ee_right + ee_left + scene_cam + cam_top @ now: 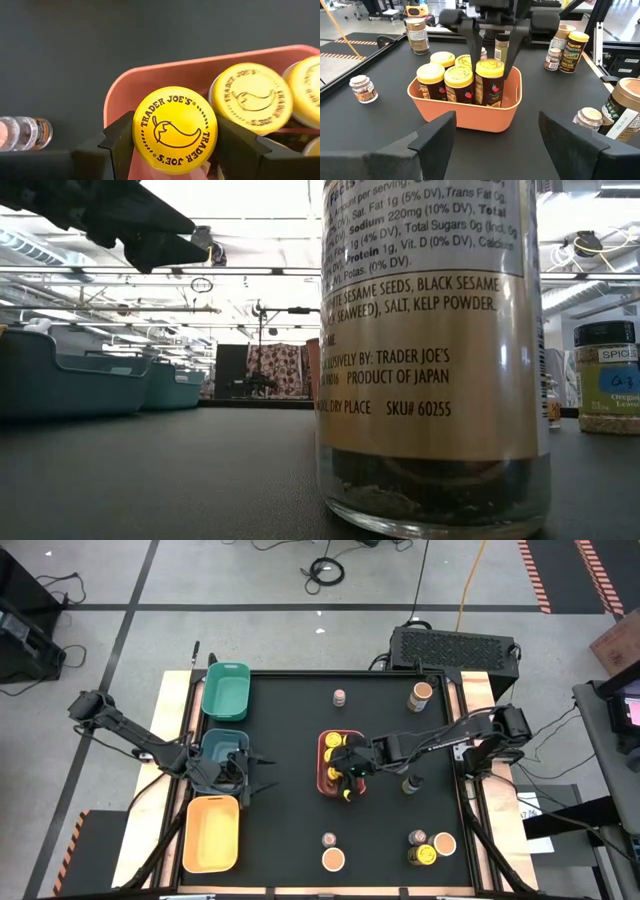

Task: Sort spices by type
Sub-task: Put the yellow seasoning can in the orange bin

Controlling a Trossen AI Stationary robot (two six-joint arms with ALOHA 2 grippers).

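A coral tray (327, 752) (470, 117) in the middle of the table holds several spice jars with bright yellow lids (445, 82). My right gripper (350, 778) (175, 137) reaches over the tray's near end, shut on one more yellow-lidded jar (490, 85) (175, 130). My left gripper (258, 772) (495, 135) hovers open and empty to the tray's left, beside the teal tray (222, 745), pointing at the coral tray. Other spice jars stand loose on the table. My right gripper pinches the jar by its yellow lid, one finger (512, 50) on each side of the lid's rim (137, 125). The fingers come slanting down from above and from the table's right. The jar is upright, its lower end behind the coral tray's wall; whether it stands on the tray's floor does not show.
A green tray (226, 690) and a yellow tray (211, 832) line the left edge. Loose jars stand at the back (340, 697) (421, 692), right of the coral tray (410, 783), and along the near edge (333, 860) (426, 855). A big jar (430, 360) fills the low view.
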